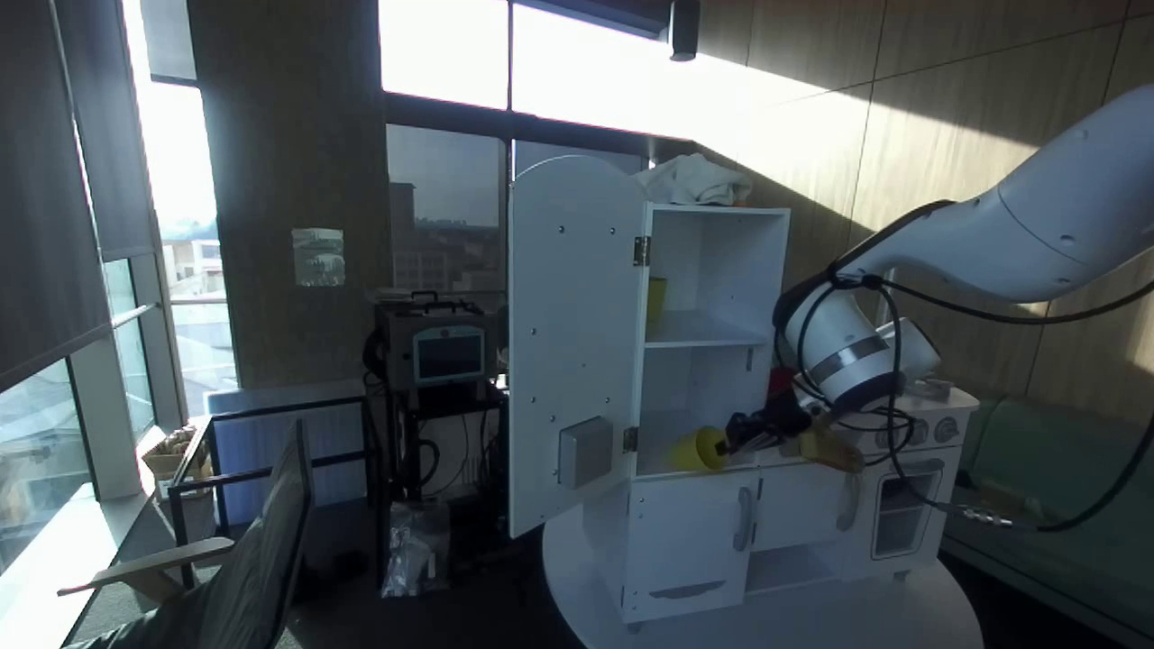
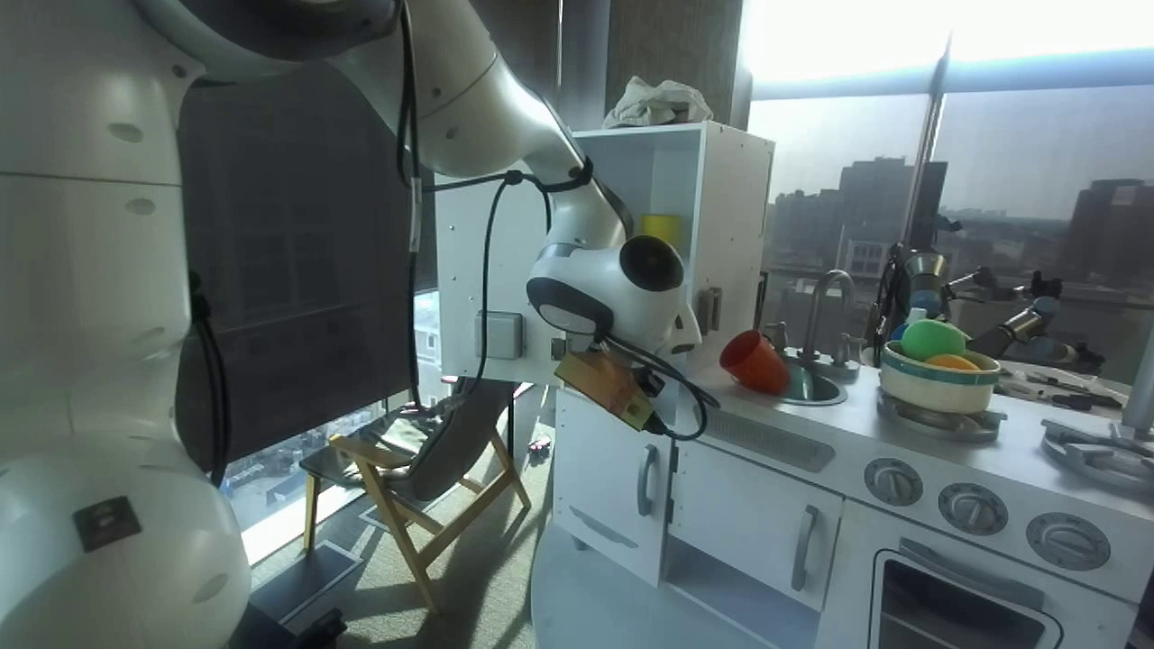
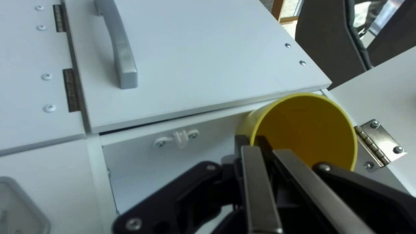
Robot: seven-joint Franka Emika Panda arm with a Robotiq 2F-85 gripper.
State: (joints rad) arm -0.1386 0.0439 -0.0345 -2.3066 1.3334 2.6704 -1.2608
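Pincer [image 3: 253, 143] clamped on rim of yellow cup [image 3: 307, 125]; in wrist view cup body lies rightward, open mouth showing.

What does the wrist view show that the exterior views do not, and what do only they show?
Only the wrist view: a small white catch screwed inside the cabinet.

Only the exterior views: cloth on the cabinet's top and a yellow container on its upper shelf, in both. In an exterior view, also a tilted red cup.

Shared: the lower door with its grey handle; in an exterior view also, the hand closed on the rim of the yellow cup.
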